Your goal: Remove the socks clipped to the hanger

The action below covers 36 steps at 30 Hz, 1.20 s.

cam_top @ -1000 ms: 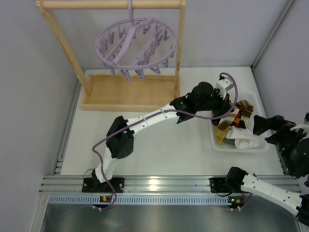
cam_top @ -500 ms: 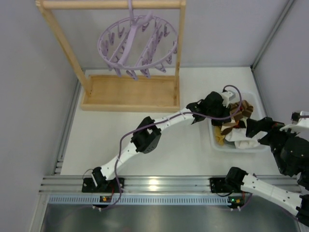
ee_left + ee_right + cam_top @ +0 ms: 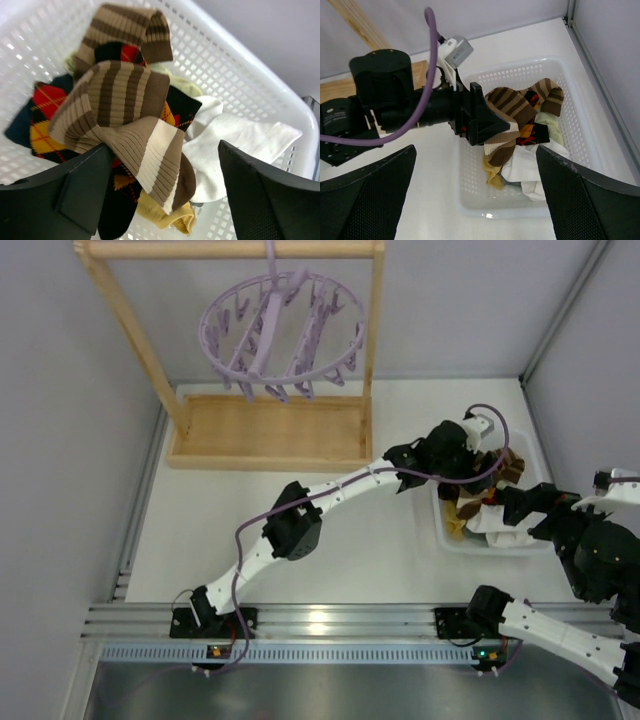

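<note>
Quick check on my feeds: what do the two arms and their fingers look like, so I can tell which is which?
Both arms have white links with bulky black joint housings. The left arm carries a lilac cable running to a small white box at its wrist. The right arm shows such a cable too. The fingers on both grippers are matte black wedges.

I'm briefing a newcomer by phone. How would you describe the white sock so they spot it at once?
Find the white mesh basket at the table's right side. In its pile of socks, the white sock lies at the edge. It alone is plain white; the rest are striped, diamond-patterned or yellowish.
</note>
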Each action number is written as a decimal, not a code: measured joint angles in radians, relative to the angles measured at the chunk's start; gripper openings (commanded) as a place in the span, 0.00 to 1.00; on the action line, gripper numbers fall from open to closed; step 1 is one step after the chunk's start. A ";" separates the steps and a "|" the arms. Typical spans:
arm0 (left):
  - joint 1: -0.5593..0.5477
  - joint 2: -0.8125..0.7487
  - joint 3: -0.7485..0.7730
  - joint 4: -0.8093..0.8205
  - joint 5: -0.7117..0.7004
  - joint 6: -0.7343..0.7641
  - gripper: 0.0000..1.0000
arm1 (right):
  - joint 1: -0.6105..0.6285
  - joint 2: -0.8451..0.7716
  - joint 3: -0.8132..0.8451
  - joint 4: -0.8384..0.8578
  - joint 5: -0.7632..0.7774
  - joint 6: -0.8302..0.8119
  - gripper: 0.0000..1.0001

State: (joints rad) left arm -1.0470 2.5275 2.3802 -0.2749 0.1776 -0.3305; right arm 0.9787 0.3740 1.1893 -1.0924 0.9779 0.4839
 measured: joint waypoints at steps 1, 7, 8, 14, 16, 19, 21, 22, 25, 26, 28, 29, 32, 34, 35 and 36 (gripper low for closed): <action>-0.005 -0.017 0.000 -0.005 -0.026 0.006 0.91 | 0.000 0.000 0.000 0.000 0.000 0.000 0.99; -0.029 -0.105 -0.025 -0.045 -0.182 0.040 0.96 | 0.000 0.000 0.000 0.000 -0.003 0.000 0.99; -0.031 -0.126 -0.052 -0.054 -0.208 0.045 0.97 | 0.000 0.000 0.000 0.000 -0.003 0.000 1.00; -0.031 -0.318 -0.346 -0.094 -0.387 0.056 0.99 | 0.000 0.001 0.000 0.011 -0.016 -0.021 0.99; -0.027 -0.412 -0.475 -0.104 -0.450 0.055 0.99 | 0.000 0.001 -0.002 0.023 -0.021 -0.042 1.00; -0.018 -0.570 -0.656 -0.112 -0.544 0.040 0.99 | 0.000 -0.004 -0.037 0.084 -0.019 -0.091 0.99; -0.005 -0.673 -0.764 -0.112 -0.593 0.022 0.99 | 0.000 -0.005 -0.085 0.126 -0.014 -0.128 0.99; 0.008 -0.735 -0.830 -0.109 -0.616 0.008 0.99 | 0.000 0.000 -0.111 0.142 -0.014 -0.144 0.99; 0.064 -0.902 -0.996 -0.122 -0.674 -0.042 0.99 | 0.000 0.048 -0.166 0.193 -0.011 -0.175 0.99; 0.091 -0.954 -1.048 -0.131 -0.691 -0.062 0.99 | 0.000 0.077 -0.181 0.219 -0.010 -0.188 0.99; 0.136 -1.041 -1.131 -0.150 -0.719 -0.093 0.99 | -0.002 0.137 -0.203 0.270 -0.017 -0.206 0.99; 0.167 -1.093 -1.180 -0.169 -0.734 -0.111 0.99 | -0.014 0.181 -0.214 0.299 -0.041 -0.219 1.00; 0.237 -1.224 -1.276 -0.245 -0.766 -0.144 0.99 | -0.130 0.276 -0.228 0.378 -0.179 -0.237 1.00; 0.281 -1.299 -1.311 -0.297 -0.771 -0.151 0.99 | -0.273 0.314 -0.247 0.426 -0.310 -0.242 0.99; 0.322 -1.338 -1.321 -0.323 -0.766 -0.149 0.99 | -0.365 0.327 -0.261 0.444 -0.381 -0.244 0.99; 0.361 -1.376 -1.329 -0.346 -0.764 -0.141 0.99 | -0.441 0.332 -0.274 0.455 -0.439 -0.246 0.99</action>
State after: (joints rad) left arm -0.6861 1.1519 1.0508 -0.6212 -0.5869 -0.4717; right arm 0.5381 0.7063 0.9150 -0.6373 0.5388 0.2375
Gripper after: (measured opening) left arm 0.990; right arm 0.993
